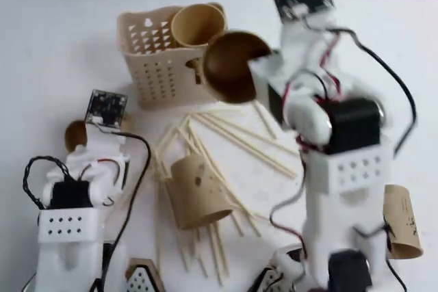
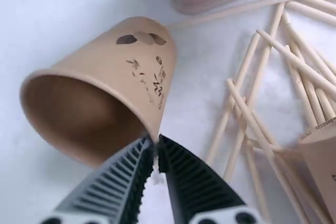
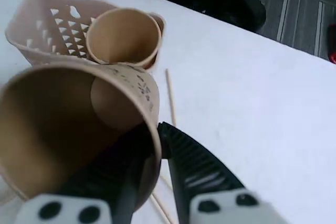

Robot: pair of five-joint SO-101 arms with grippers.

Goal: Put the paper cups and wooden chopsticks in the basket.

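Note:
My left gripper (image 2: pixel 156 149) is shut on the rim of a tan paper cup (image 2: pixel 100 98) that lies tilted on the white table, left of the chopsticks; the same cup (image 1: pixel 76 135) pokes out past the left arm. My right gripper (image 3: pixel 157 141) is shut on the rim of a second paper cup (image 3: pixel 73 124), held in the air beside the basket (image 1: pixel 159 56), its mouth (image 1: pixel 233 65) facing up. A third cup (image 1: pixel 198 24) sits inside the basket. Several wooden chopsticks (image 1: pixel 226 143) lie scattered in front of the basket, with another cup (image 1: pixel 198 193) lying on them.
One more paper cup (image 1: pixel 401 222) lies on its side at the right, beside the right arm's base. Cables hang from both arms. The table's far edge runs behind the basket, and a single chopstick (image 3: pixel 170 95) lies to the right of the basket.

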